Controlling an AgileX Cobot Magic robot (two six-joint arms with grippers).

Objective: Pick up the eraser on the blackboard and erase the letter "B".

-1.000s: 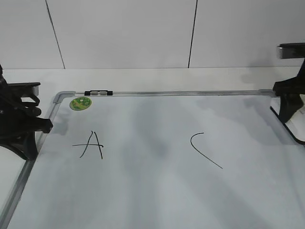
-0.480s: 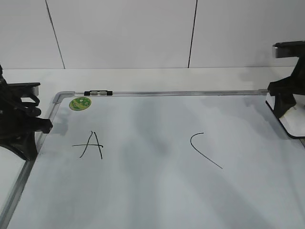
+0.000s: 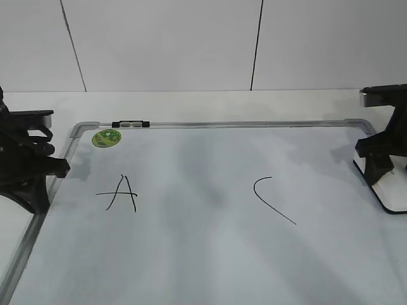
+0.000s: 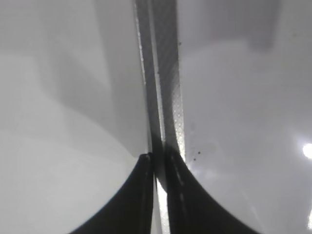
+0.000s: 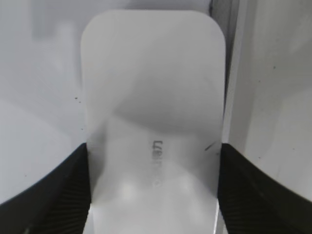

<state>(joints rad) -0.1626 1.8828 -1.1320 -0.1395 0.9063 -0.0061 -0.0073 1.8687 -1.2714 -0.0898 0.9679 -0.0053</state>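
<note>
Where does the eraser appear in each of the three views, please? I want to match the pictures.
Exterior view: the eraser is at the far right edge, under the right tool.
Left wrist view: it is not in this picture.
Right wrist view: the eraser fills the centre, between the two dark fingers.
Shared landmark: the silver frame of the blackboard, seen in all three views.
</note>
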